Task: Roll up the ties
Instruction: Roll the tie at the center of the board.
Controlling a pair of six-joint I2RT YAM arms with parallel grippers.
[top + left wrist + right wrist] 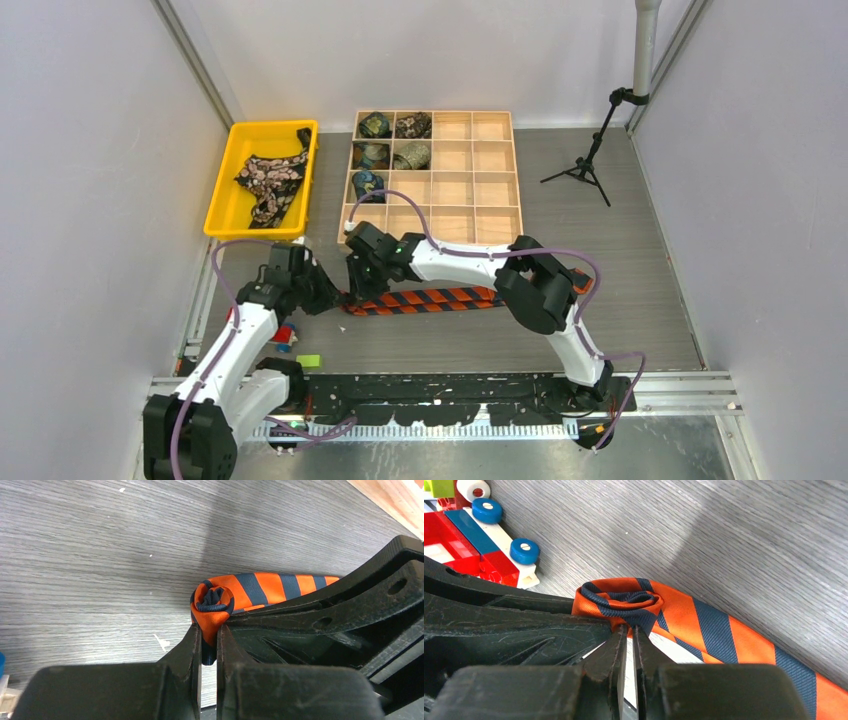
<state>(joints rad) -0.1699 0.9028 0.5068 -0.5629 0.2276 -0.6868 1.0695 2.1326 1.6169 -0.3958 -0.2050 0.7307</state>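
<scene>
An orange-and-black striped tie (440,298) lies flat on the table, its left end wound into a small roll (213,601) (623,601). My left gripper (209,631) (337,297) is shut on the roll's lower edge. From the other side my right gripper (630,629) (358,292) is shut on the roll's near edge, its tips pinching the fabric. A black tie with pink flowers (270,180) lies loose in the yellow bin (222,190). Several rolled ties (411,156) sit in the left cells of the wooden grid box (516,170).
Toy blocks (285,335) (474,537) and a green block (308,360) lie near the left arm. A black tripod (585,165) stands at the back right. Grey walls close both sides.
</scene>
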